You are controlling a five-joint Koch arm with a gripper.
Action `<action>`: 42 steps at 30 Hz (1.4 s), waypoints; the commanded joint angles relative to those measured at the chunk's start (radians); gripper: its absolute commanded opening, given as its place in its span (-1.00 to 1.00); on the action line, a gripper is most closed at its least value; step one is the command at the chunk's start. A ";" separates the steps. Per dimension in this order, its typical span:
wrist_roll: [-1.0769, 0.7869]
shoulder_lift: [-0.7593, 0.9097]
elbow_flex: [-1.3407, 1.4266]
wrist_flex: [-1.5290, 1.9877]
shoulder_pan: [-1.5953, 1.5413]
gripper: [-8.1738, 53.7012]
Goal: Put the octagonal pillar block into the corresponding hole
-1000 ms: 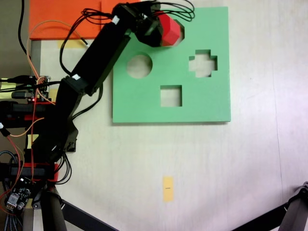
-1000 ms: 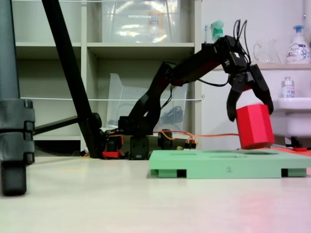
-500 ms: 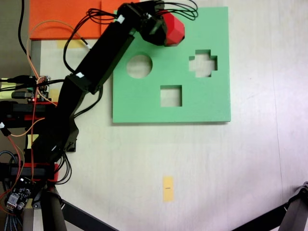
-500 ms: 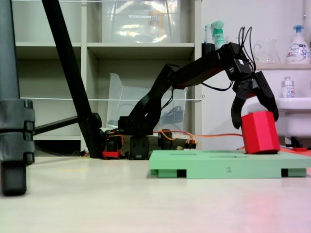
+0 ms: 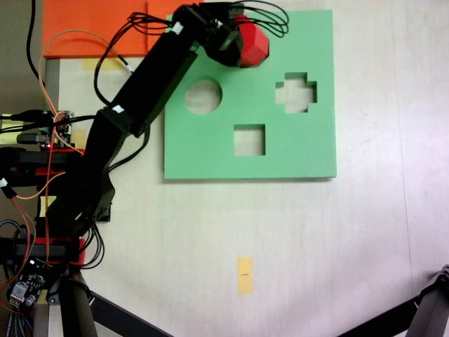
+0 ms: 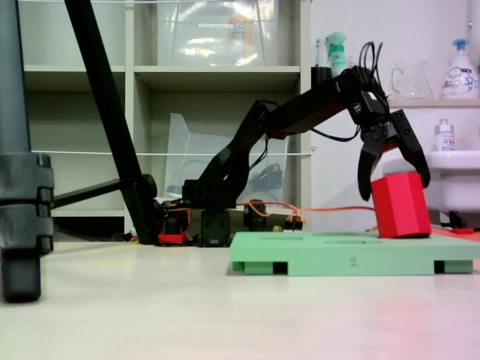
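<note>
Pale tabletop [image 5: 316,232]; shelving with clear bins behind; orange sheet [image 5: 91,24] at the top-left corner in the fixed view from above.

Green board [image 5: 295,154] flat on tabletop. Cutouts noted: round [image 5: 203,96], cross [image 5: 295,93], square [image 5: 249,140], all three empty. Octagonal hole hidden under block and gripper, contents not told.

Red block [image 6: 400,205] at board's far edge, slightly tilted, lower end at board level in the side view; seated or merely resting on top, not told. Seen also from above [image 5: 252,43].

Gripper [image 6: 394,176] over block, jaws spread and straddling its upper part; contact with the sides not told.

Risks judged: block caught on hole's rim through misaligned facets; foam jammed askew if pressed; block tipped or dragged out if jaws snagged on withdrawal.
</note>
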 commanded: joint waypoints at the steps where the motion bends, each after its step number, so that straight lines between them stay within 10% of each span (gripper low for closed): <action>1: 0.034 0.008 -0.032 -0.046 -0.012 -0.13; 42: -0.319 -0.155 -0.052 -0.138 0.012 -0.13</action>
